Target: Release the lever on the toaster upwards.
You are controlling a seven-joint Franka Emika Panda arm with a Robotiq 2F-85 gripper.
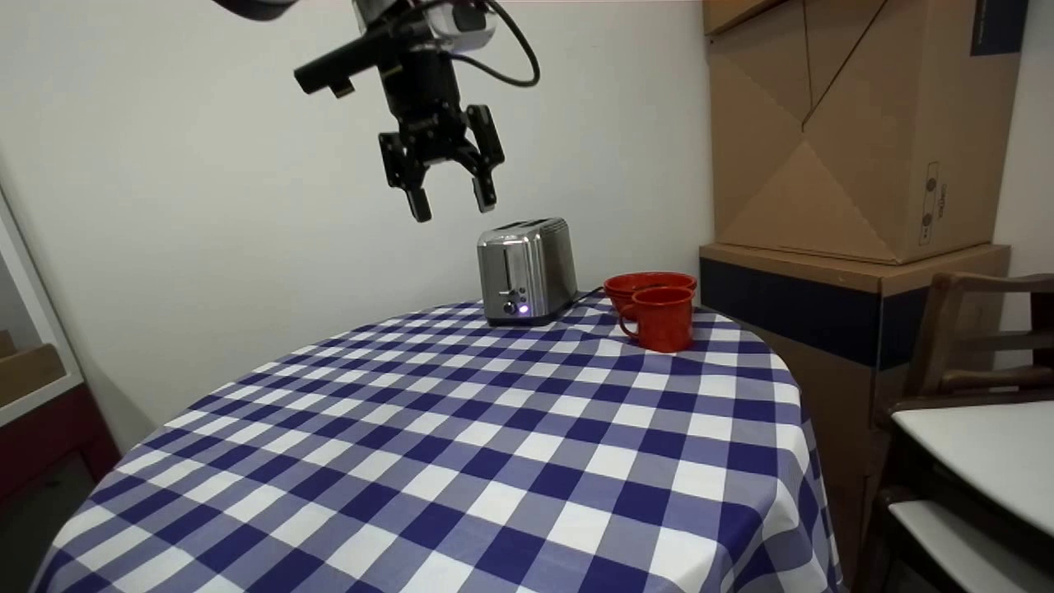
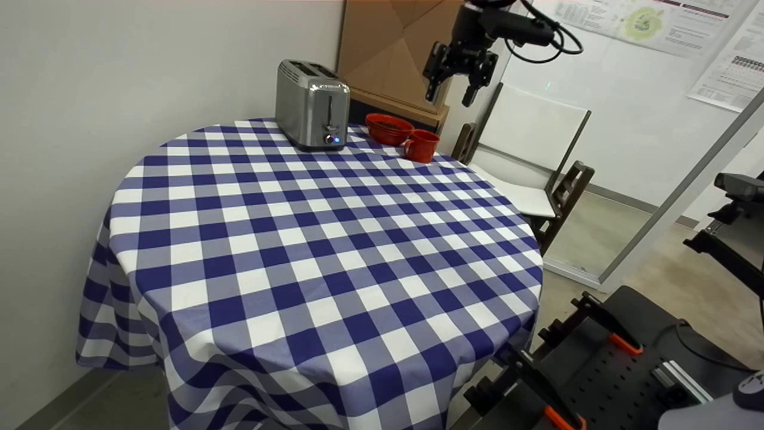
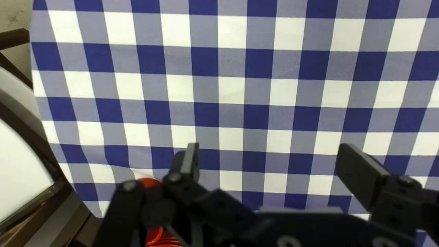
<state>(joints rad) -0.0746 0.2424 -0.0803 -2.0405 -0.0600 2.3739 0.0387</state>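
The silver toaster [image 1: 557, 268] stands upright at the far edge of the table by the wall, and shows in both exterior views [image 2: 292, 107]. Its lever [image 1: 509, 292] sits low in the slot on the end panel, just above a knob and a lit light [image 2: 336, 140]. My gripper [image 1: 453, 202] is open and empty, in the air above the table and higher than the toaster, apart from it [image 2: 450, 95]. In the wrist view the open fingers [image 3: 268, 151] have only tablecloth between them. The toaster is not recognisable there; a thin pale strip shows above the gripper base.
A red cup [image 1: 664, 321] and a red bowl [image 1: 650, 282] stand beside the toaster; the cup partly shows in the wrist view [image 3: 149, 181]. A dark cord [image 1: 588, 293] runs behind them. Cardboard boxes [image 1: 823, 165] and a chair [image 2: 531, 131] stand past the checked table [image 2: 334, 239].
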